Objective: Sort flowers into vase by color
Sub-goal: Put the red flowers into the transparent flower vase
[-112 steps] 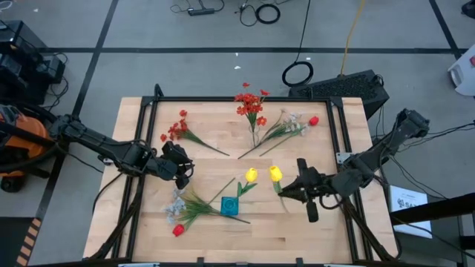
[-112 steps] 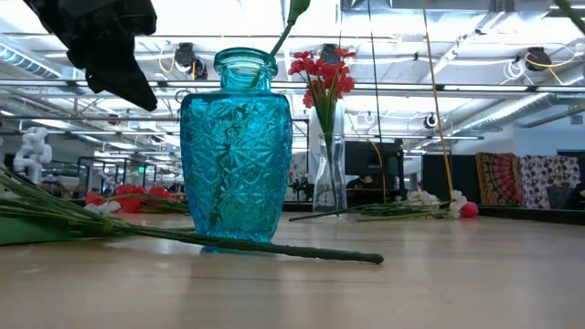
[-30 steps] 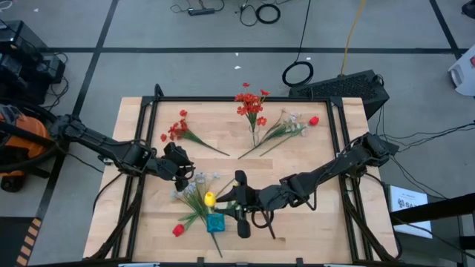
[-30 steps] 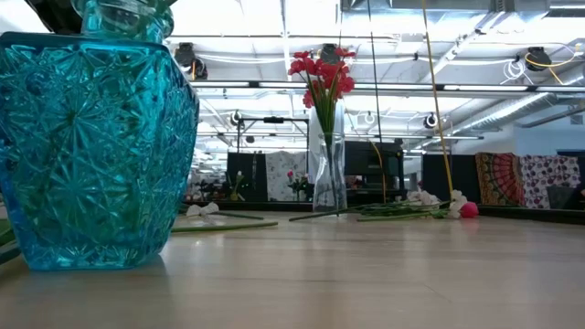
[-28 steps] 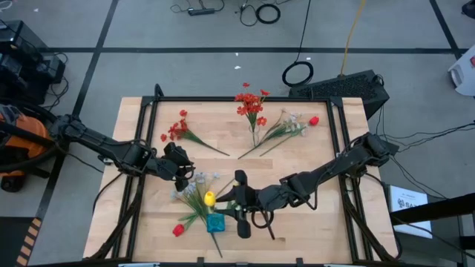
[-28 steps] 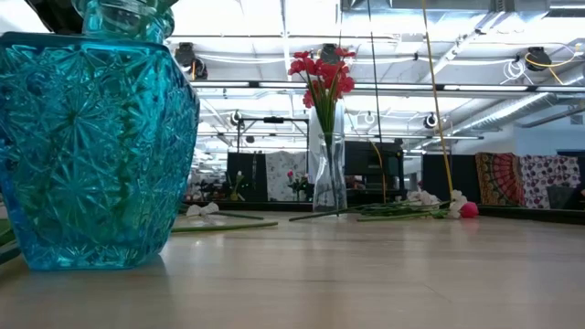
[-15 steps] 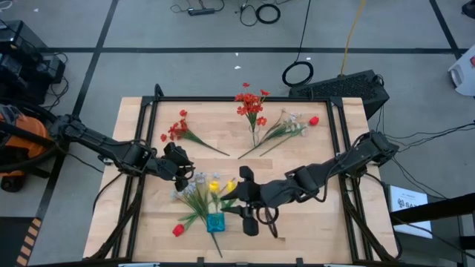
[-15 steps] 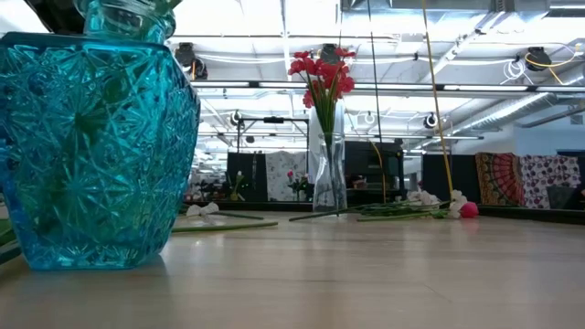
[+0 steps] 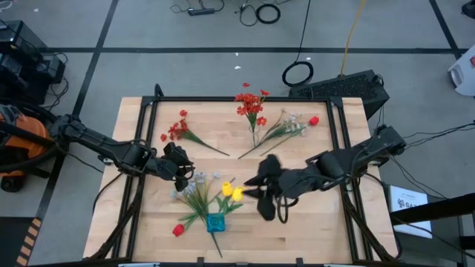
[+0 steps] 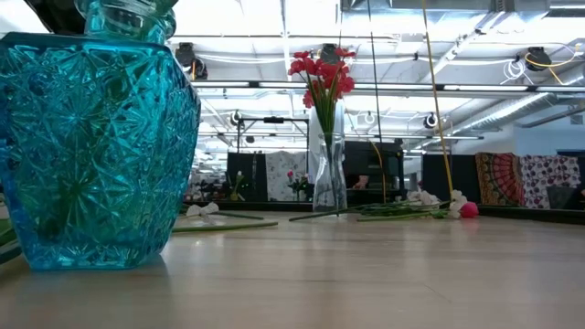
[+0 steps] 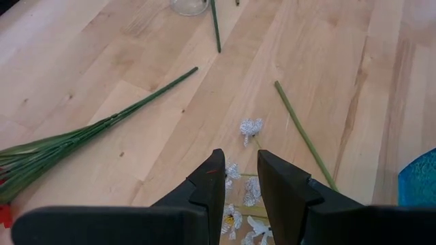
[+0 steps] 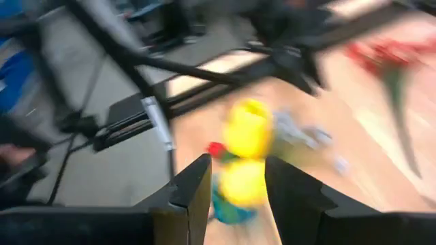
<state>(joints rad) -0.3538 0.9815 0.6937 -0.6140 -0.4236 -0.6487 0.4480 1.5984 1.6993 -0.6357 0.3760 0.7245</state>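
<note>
Meanwhile, two yellow tulip buds (image 9: 232,193) stood in the faceted blue glass vase (image 9: 215,222), pale sprays (image 9: 194,183) lying beside it. Right gripper (image 9: 265,194), fingers parted and empty, hung nearby. Left gripper (image 9: 184,172), fingers slightly apart, hovered over the sprays.

Yellow tulips (image 9: 232,192) upright in blue vase (image 9: 215,222); others scattered.

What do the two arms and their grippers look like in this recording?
Both are dark, near-black jointed arms with loose black cables running along their links. The left gripper ends in two flat, blunt black fingers, one showing a thin red streak near its tip. The right gripper has matching dark fingers. An orange-and-black unit sits beside the left arm's base.
</note>
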